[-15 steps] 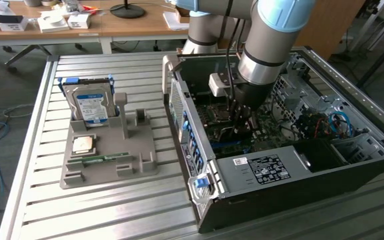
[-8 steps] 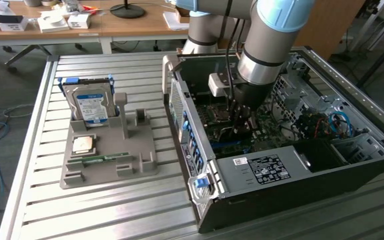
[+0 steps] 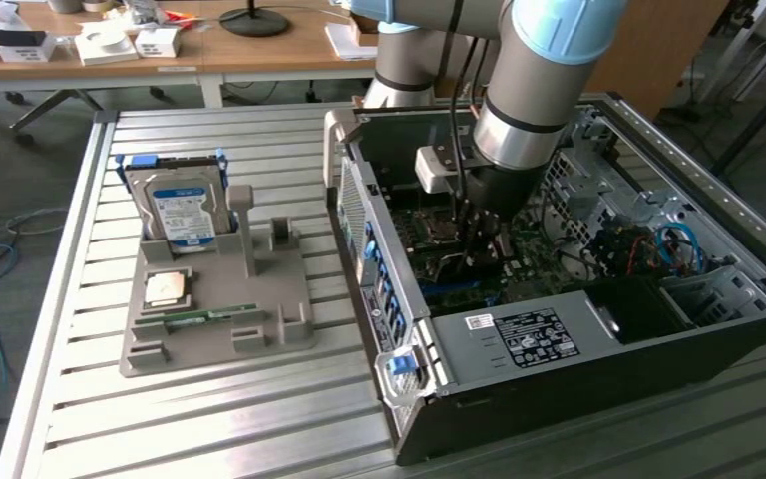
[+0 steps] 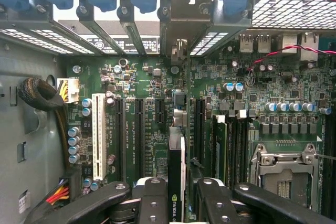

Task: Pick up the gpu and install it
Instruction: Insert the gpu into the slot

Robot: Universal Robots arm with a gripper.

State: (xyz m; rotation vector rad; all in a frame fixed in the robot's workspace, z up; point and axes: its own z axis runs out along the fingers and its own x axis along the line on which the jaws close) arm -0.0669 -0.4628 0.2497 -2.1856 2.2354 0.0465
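Between hand (image 4: 177,195) fingers, gpu (image 4: 177,171)

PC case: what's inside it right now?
Inside the PC case: the motherboard, the gripper holding the gpu edge-on above its slots, and blue cables. The slot beneath the card is covered.

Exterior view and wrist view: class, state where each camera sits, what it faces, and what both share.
Exterior view: off the arm, above, facing the open computer case and the arm.
Wrist view: on the wrist, looking down at the motherboard; end effector grips the gpu edge-on.
Shared: motherboard, end effector.
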